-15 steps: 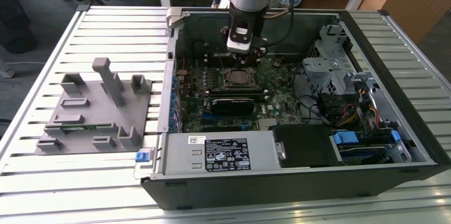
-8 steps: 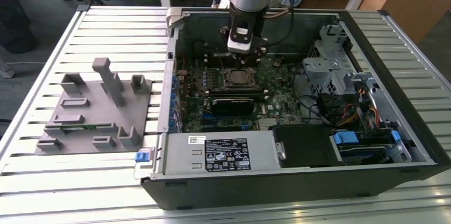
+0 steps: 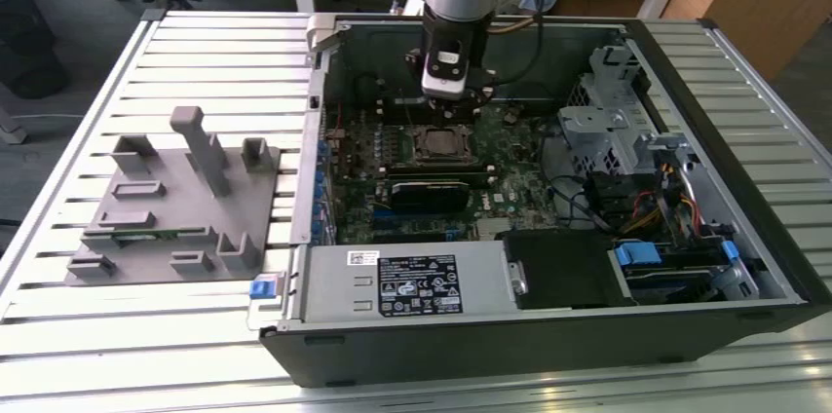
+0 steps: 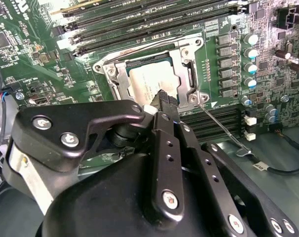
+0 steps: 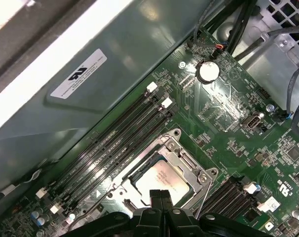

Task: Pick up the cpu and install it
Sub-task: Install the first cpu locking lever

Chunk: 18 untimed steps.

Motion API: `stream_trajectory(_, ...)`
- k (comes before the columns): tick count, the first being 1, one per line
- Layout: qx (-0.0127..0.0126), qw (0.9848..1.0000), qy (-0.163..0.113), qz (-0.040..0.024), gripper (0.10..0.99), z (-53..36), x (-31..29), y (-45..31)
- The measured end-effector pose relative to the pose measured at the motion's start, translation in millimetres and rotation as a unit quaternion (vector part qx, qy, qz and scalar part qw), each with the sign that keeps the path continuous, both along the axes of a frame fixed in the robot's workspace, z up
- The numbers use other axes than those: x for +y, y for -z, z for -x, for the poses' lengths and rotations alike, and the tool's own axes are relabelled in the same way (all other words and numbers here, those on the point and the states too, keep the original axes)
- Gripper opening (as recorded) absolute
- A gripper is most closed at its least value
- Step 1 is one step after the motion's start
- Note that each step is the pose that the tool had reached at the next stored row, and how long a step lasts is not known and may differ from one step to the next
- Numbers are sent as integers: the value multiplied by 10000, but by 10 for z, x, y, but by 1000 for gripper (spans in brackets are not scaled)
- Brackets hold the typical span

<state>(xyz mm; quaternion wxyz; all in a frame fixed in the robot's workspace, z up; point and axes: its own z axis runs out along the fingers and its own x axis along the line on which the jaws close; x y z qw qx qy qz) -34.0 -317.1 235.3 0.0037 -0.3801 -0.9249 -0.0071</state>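
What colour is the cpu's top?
Silvery-white, seen best in the first wrist view: the cpu sits in its socket frame.

Open computer case (image 3: 728,267) beside grey fixture blocks (image 3: 182,199) on slatted table (image 3: 78,355)

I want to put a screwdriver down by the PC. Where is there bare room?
Bare slatted table lies in front of the grey fixture and beside the case. Inside the case it is crowded: the end effector hangs over the cpu in its socket.

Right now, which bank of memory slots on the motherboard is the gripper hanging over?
The bank beside the socket lever, under the gripper; the other bank lies beyond the cpu.
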Motion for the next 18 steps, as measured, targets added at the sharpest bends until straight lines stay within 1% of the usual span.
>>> stream_trajectory(14,0,9998,-176,0,106,0,0,0)
stream_trajectory(18,0,9995,-321,0,106,0,0,0)
